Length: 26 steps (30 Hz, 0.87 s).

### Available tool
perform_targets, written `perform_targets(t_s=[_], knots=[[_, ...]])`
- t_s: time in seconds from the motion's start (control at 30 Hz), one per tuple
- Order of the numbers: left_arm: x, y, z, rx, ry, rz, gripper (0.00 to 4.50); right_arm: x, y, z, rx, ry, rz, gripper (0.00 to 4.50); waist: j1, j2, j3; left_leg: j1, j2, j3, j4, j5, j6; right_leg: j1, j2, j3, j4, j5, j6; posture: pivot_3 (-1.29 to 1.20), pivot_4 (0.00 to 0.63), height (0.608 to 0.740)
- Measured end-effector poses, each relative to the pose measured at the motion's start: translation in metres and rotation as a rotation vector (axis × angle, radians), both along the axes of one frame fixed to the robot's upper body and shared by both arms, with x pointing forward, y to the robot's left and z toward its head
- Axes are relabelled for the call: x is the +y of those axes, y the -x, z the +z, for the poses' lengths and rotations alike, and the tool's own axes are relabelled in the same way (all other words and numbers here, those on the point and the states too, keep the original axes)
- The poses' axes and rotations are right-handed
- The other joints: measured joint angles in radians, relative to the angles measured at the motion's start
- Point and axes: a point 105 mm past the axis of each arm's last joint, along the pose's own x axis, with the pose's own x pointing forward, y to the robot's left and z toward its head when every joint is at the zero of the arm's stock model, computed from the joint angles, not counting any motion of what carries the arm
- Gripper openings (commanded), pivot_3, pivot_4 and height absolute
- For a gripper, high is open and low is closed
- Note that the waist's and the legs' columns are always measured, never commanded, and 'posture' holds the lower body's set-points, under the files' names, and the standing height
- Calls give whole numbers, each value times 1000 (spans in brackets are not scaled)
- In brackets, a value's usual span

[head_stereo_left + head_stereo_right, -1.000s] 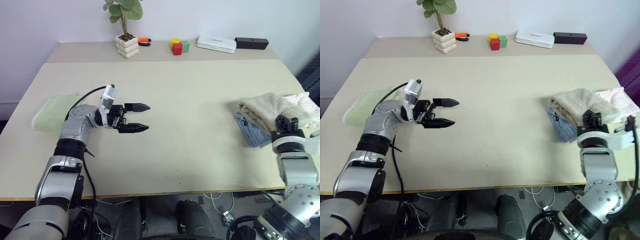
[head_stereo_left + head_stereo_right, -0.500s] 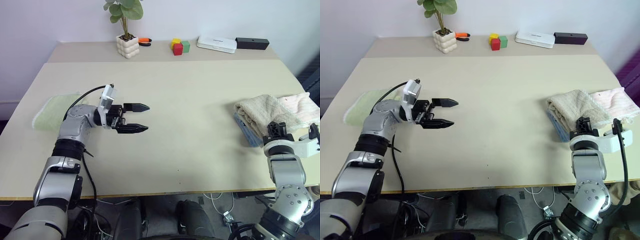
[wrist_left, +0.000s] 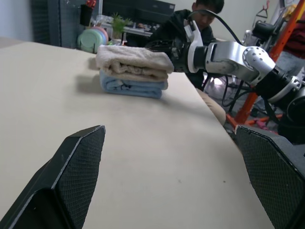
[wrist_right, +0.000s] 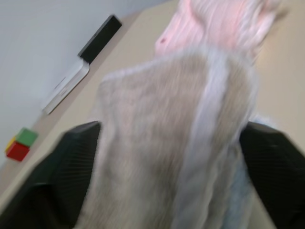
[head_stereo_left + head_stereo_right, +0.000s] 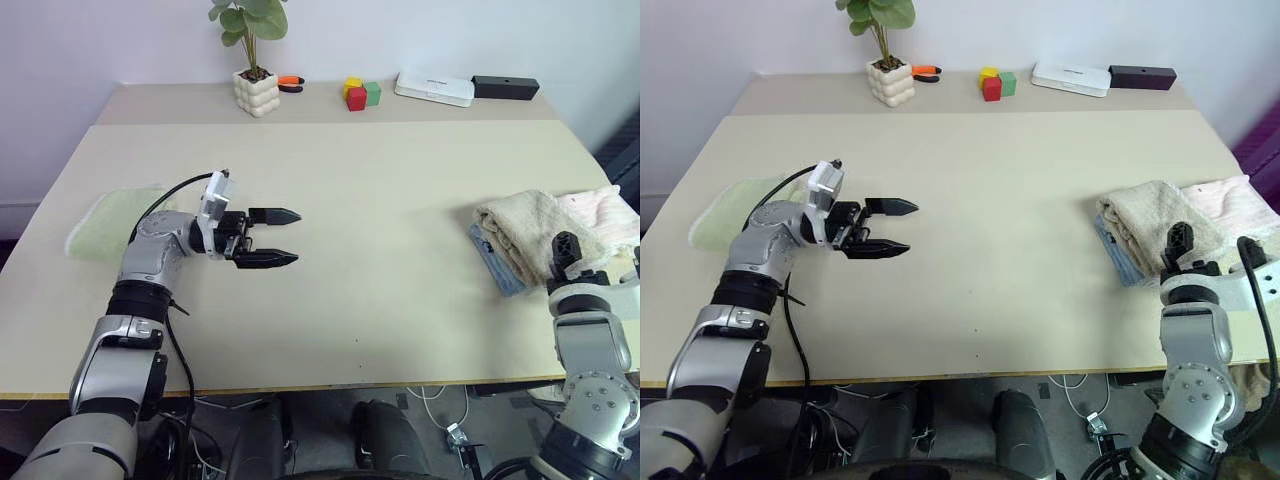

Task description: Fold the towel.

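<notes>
Head views: the folded towel (image 5: 522,226) lies atop a light blue towel (image 5: 493,261) at the table's (image 5: 380,200) right edge, a pink cloth (image 5: 603,212) beside it. The left gripper (image 5: 268,236) hovers spread and empty mid-table. Left wrist view: a seated person (image 3: 195,21) behind the stack. Right wrist view: right gripper (image 4: 167,157) fingers spread wide, the towel blurred between them.
</notes>
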Motion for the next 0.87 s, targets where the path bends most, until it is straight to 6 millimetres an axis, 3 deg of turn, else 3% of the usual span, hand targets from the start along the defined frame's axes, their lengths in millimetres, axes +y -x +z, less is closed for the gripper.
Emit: perform_targets(t_s=[0.13, 0.2, 0.33, 0.37, 0.43, 0.5, 0.53, 0.63, 0.8, 0.87], knots=[[-4, 0, -1, 14, 10, -10, 4500, -5, 13, -6, 133, 159, -77, 4482, 0, 0, 0, 0, 0, 0, 0, 0, 0, 0, 0, 0, 0, 0, 0, 0, 150, 735], [-4, 1, -1, 12, 11, -12, 4500, -5, 13, 4, 156, 276, -81, 4482, -1, 1, 0, 0, 0, 0, 1, 0, 0, 0, 0, 0, 0, 0, 0, 0, 150, 735], [-3, 0, -3, 7, 7, -4, 4500, 12, 5, 80, 85, 791, -29, 4482, -3, 3, 0, 0, 0, 0, 1, 0, 0, -1, 1, 1, 0, 0, 0, 0, 150, 735], [-2, -1, -3, 8, 5, 1, 4500, 21, 3, 97, 33, 873, -6, 4482, -1, 2, 0, 0, 0, -1, 1, 0, 0, 0, 1, 1, 0, 0, 0, 0, 150, 735], [1, -1, -2, 1, 13, 17, 4500, 49, -11, 112, -95, 915, 166, 4482, -5, 1, 0, 0, 0, -2, 1, 0, 0, 0, 2, 1, 0, 0, 0, 0, 150, 735], [2, 2, -2, -10, 10, 27, 4500, 84, -20, 111, -188, 913, 422, 4482, -1, 1, -1, 0, 0, -2, 1, 0, 0, 0, 2, 1, 0, 0, 0, 0, 150, 735], [4, 5, -6, 1, 4, 33, 4500, 105, -21, 104, -216, 902, 600, 4482, -1, 1, 0, 1, 0, -2, 1, 0, 0, 1, 2, 1, -1, 0, 0, 0, 150, 735], [10, 10, -16, 41, -15, 63, 4500, 145, -14, 83, -235, 908, 968, 4482, 7, 0, 0, -1, 0, -2, 3, -1, 1, 1, 2, 1, -1, 0, 0, 0, 150, 735], [28, 22, -20, 32, -37, 159, 4500, 179, 2, 61, -250, 969, 1380, 4482, 2, -1, 0, 0, 0, -3, 7, -2, 2, 3, 1, 1, -1, 0, 0, 0, 150, 735], [36, 29, -21, 38, -41, 198, 4500, 184, 1, 55, -272, 953, 1467, 4482, 1, -1, 1, 0, 0, -3, 7, -2, 2, 3, 1, 1, 0, 0, 0, 0, 150, 735]])
